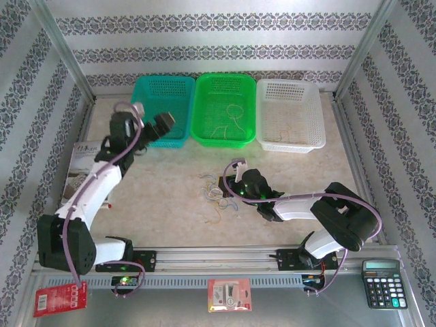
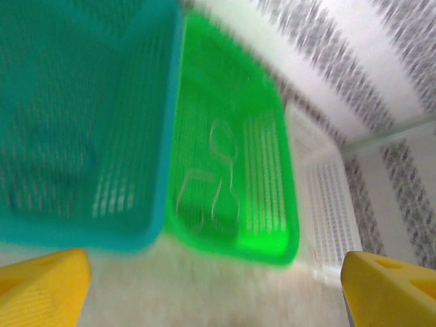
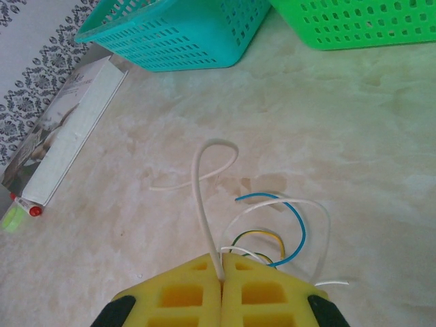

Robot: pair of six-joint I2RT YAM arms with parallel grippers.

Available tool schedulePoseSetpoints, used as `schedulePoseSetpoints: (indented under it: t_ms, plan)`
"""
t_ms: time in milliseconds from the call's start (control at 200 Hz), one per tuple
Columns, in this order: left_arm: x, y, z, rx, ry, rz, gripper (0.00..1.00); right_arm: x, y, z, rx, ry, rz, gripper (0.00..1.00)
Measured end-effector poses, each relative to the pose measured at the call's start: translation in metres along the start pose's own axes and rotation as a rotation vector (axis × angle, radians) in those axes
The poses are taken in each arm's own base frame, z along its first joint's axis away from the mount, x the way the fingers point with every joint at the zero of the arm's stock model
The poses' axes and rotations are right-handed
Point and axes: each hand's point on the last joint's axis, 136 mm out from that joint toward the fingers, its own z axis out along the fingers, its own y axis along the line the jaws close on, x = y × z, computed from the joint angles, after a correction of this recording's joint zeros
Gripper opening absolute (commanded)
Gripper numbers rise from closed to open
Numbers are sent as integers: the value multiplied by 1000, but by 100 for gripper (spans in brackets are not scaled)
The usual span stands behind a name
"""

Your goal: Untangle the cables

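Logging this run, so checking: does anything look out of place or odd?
Nothing damaged or spilled. The cables sit in a loose tangle on the table, a white cable pinched in the shut right gripper. A few thin cables lie in the green basket.

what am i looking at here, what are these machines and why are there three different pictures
These are two robot arms bolted at the near edge of a table. The overhead picture comes from a fixed camera above and behind them. The other two come from a small camera on each wrist, so the yellow blocks at the bottom of those are that arm's own claw fingers.

The left claw hangs open at the teal basket. Beside that stand a green basket with a few thin cables in it, and a white basket.

The right claw is shut on a white cable, one of a loose tangle of cables lying on the table. A calculator sits at the front right.
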Motion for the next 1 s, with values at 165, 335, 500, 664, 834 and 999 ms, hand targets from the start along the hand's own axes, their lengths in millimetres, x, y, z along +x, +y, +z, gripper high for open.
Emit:
schedulePoseSetpoints:
  t_ms: [165, 335, 500, 664, 834, 999]
  plan:
    - [82, -1, 11, 13, 162, -54, 89, -4, 5, -2, -17, -10, 2, 0]
    - [115, -18, 20, 68, 195, -68, 84, -13, 11, -6, -37, -32, 4, 0]
    - [137, -19, 37, 77, 223, -96, 80, -19, 17, -7, -54, -44, 4, 0]
    - [157, -21, 44, 88, 251, -106, 77, -24, 18, -9, -60, -56, 6, 0]
    - [156, -26, 46, 115, 226, -128, 69, -26, 19, -9, -63, -59, 9, 0]
    - [156, -31, 51, 134, 207, -141, 65, -27, 20, -9, -65, -61, 21, 0]
